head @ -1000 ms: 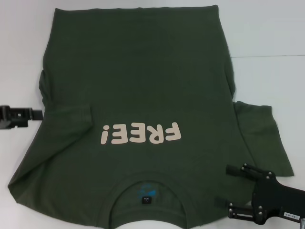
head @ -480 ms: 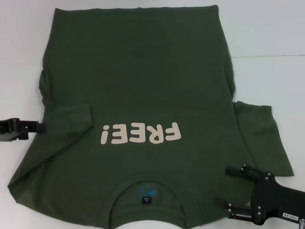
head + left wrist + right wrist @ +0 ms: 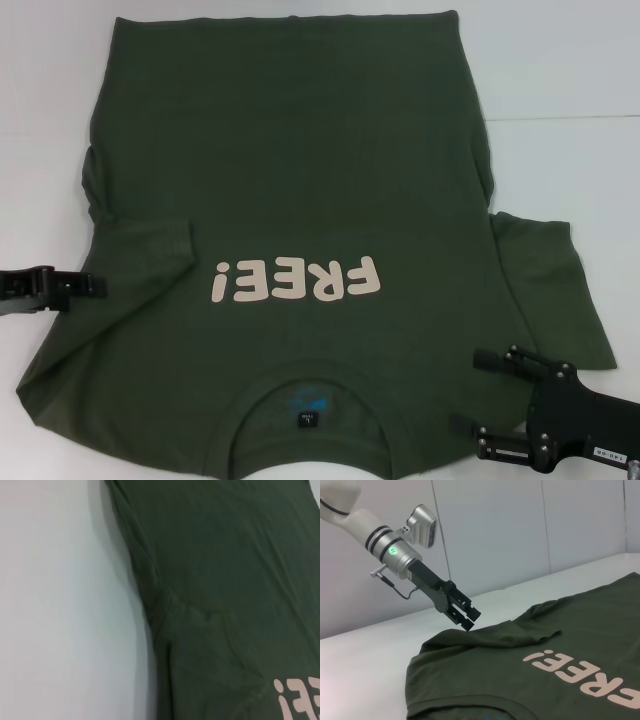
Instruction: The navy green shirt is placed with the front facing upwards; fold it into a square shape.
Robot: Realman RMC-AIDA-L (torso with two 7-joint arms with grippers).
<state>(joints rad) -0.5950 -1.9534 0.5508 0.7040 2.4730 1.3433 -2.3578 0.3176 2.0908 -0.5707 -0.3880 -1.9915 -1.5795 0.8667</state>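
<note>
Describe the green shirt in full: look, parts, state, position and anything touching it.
The green shirt is dark olive, soft cotton by its look, lying front up on the white table, collar nearest the robot. Cream "FREE!" print crosses the chest; a dark label sits inside the ribbed neck. One sleeve is folded inward, the other spread out. The left gripper hangs at its edge, the right gripper open over the shoulder; contact is unclear.

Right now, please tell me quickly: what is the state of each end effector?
Left end effector: fingers close together, holding nothing, at the navy green shirt's left edge.
Right end effector: open, empty, near the shirt's collar corner.
</note>
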